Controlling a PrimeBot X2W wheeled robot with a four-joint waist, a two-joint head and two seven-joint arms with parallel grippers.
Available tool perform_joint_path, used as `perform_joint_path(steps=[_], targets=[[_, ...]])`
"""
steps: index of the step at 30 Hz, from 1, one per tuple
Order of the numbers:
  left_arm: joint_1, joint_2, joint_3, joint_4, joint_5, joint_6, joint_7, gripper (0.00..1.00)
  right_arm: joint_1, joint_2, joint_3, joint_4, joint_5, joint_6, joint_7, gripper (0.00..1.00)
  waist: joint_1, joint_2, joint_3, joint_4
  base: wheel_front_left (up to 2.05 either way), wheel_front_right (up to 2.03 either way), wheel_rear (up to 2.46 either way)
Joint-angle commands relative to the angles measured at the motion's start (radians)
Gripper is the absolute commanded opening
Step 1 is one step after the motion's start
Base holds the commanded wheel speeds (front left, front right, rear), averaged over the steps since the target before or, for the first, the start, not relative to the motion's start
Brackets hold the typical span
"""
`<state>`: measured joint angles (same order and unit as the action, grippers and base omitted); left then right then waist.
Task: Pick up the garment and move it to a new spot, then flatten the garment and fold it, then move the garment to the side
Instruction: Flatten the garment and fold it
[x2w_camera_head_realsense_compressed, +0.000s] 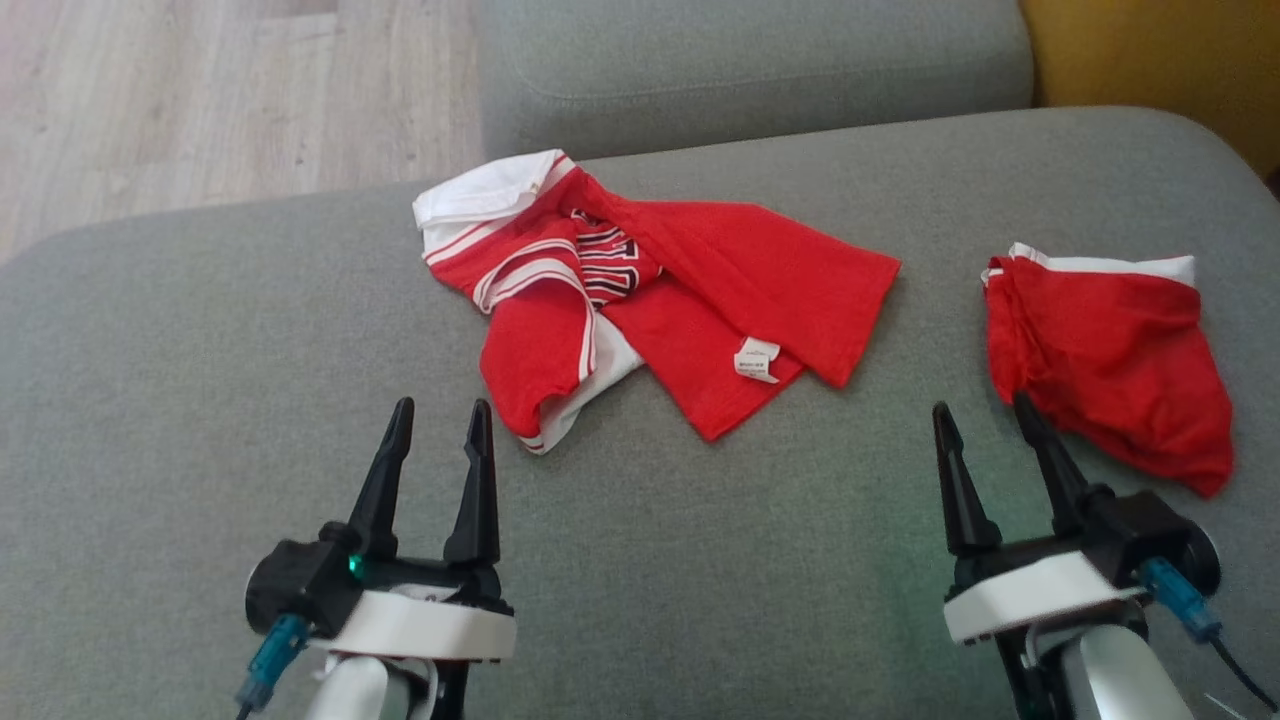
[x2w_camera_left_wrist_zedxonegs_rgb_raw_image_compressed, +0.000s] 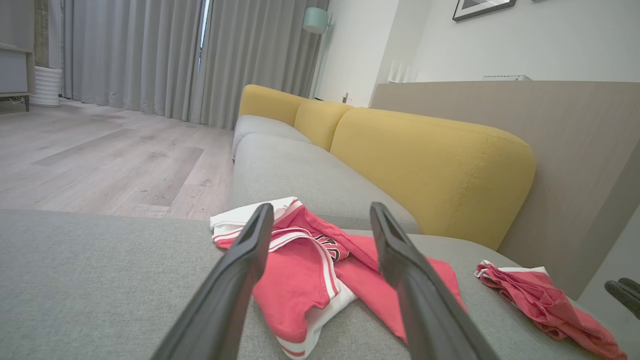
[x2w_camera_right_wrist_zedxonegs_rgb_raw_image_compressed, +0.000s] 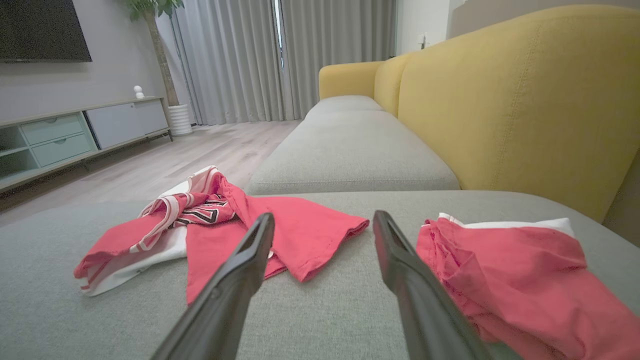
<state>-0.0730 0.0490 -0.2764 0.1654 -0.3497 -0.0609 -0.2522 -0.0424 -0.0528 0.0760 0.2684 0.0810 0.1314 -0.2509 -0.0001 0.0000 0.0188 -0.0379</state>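
A crumpled red jersey with white trim and black lettering (x2w_camera_head_realsense_compressed: 640, 290) lies in the middle of the grey sofa cushion (x2w_camera_head_realsense_compressed: 200, 380), also seen in the left wrist view (x2w_camera_left_wrist_zedxonegs_rgb_raw_image_compressed: 300, 270) and the right wrist view (x2w_camera_right_wrist_zedxonegs_rgb_raw_image_compressed: 225, 225). A second red garment with a white band (x2w_camera_head_realsense_compressed: 1110, 350) lies bunched at the right (x2w_camera_right_wrist_zedxonegs_rgb_raw_image_compressed: 510, 270) (x2w_camera_left_wrist_zedxonegs_rgb_raw_image_compressed: 540, 305). My left gripper (x2w_camera_head_realsense_compressed: 440, 410) (x2w_camera_left_wrist_zedxonegs_rgb_raw_image_compressed: 320, 210) is open, just short of the jersey's near left edge, holding nothing. My right gripper (x2w_camera_head_realsense_compressed: 985, 405) (x2w_camera_right_wrist_zedxonegs_rgb_raw_image_compressed: 325, 217) is open beside the second garment's left edge, its fingers empty.
A further grey seat cushion (x2w_camera_head_realsense_compressed: 750, 70) lies beyond the jersey, with a yellow backrest (x2w_camera_head_realsense_compressed: 1160, 60) at the right. Wooden floor (x2w_camera_head_realsense_compressed: 200, 100) drops off past the cushion's far left edge. A low cabinet (x2w_camera_right_wrist_zedxonegs_rgb_raw_image_compressed: 75, 135) and curtains (x2w_camera_right_wrist_zedxonegs_rgb_raw_image_compressed: 240, 60) stand across the room.
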Motion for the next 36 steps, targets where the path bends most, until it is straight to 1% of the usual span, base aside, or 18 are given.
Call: perform_joint_path(steps=[1,7,13,15,20,24,28,30,35,36], targets=[[-0.039,0.001,0.037,-0.03,0.012,-0.002,-0.01,1.0,-0.044,0.002,0.029,-0.052,0.003,-0.001,-0.011,1.0,0.0001,0.0,0.011,-0.01,0.0,0.0,0.0],[-0.06,0.001,0.025,-0.007,0.028,-0.006,-0.01,1.0,-0.059,0.002,0.035,-0.074,0.0,-0.001,-0.011,1.0,0.0001,0.0,0.038,-0.03,0.0,0.0,0.0],[-0.105,0.001,-0.019,0.117,0.063,0.01,-0.007,1.0,-0.065,0.002,0.034,-0.094,0.012,-0.001,-0.011,1.0,0.0001,0.0,0.073,-0.051,0.0,0.0,0.0],[-0.13,0.001,-0.03,0.165,0.07,0.02,-0.001,1.0,-0.066,0.002,0.04,-0.096,0.016,-0.001,-0.011,1.0,0.0001,0.0,0.083,-0.06,0.0,0.0,0.0],[-0.188,0.002,-0.045,0.292,0.087,0.054,0.055,1.0,-0.078,0.003,0.057,-0.097,0.023,-0.001,-0.011,1.0,0.0001,0.0,0.108,-0.084,0.0,0.0,0.0],[-0.239,0.004,-0.021,0.376,0.083,0.096,0.077,1.0,-0.091,0.003,0.069,-0.102,0.029,-0.001,-0.011,1.0,0.0001,0.0,0.13,-0.11,0.0,0.0,0.0],[-0.288,0.014,0.0,0.454,0.078,0.12,0.078,1.0,-0.1,0.003,0.081,-0.109,0.034,-0.001,-0.011,1.0,0.0001,0.0,0.152,-0.137,0.0,0.0,0.0],[-0.309,0.016,0.006,0.482,0.073,0.121,0.07,1.0,-0.101,0.003,0.08,-0.112,0.036,-0.001,-0.011,1.0,0.0001,0.0,0.16,-0.146,0.0,0.0,0.0],[-0.346,0.014,0.002,0.538,0.056,0.094,0.054,1.0,-0.099,0.003,0.076,-0.113,0.037,-0.001,-0.011,1.0,0.0001,0.0,0.165,-0.15,0.0,0.0,0.0],[-0.351,0.013,0.003,0.543,0.051,0.091,0.047,0.17,-0.099,0.003,0.077,-0.112,0.036,-0.001,-0.011,1.0,0.0001,0.0,0.164,-0.149,0.0,0.0,0.0]])
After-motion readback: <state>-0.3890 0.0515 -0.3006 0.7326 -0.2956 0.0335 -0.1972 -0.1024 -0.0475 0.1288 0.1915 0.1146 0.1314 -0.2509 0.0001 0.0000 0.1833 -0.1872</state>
